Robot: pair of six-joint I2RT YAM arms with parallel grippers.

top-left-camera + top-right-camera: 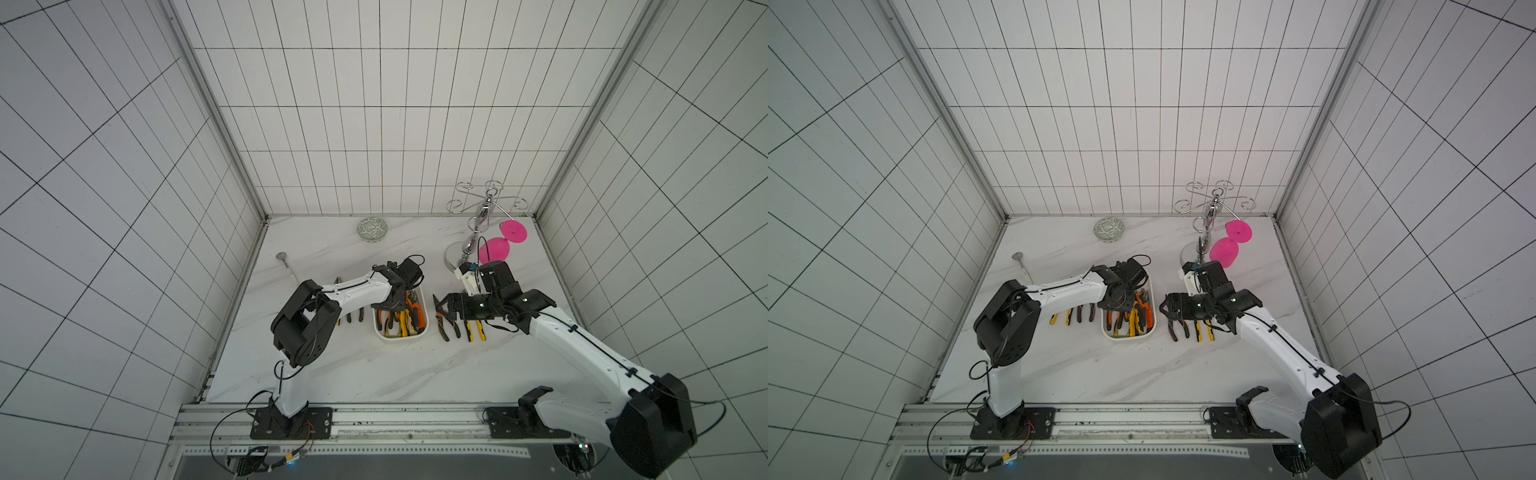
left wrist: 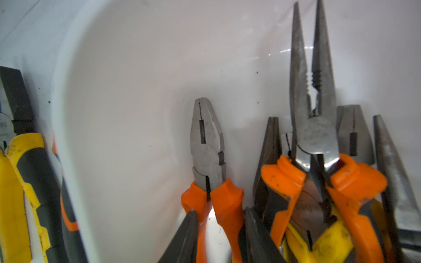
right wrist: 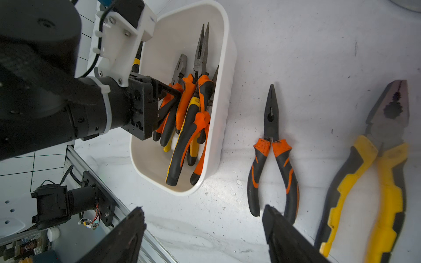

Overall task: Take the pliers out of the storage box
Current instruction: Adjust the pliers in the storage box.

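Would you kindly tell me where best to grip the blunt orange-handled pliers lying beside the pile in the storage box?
Across both handles behind the pivot, from straight above: the blunt pliers seem to lie flat, handles nearly together, with bare storage box floor beside them.

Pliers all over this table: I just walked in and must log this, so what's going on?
The left gripper is down in the white storage box, its part-open fingers around the handles of orange-handled combination pliers; several more pairs lie in the box. The right gripper hovers open and empty over the table by an orange-handled needle-nose pair and a yellow-handled pair laid out. Other pliers lie on the box's other side.
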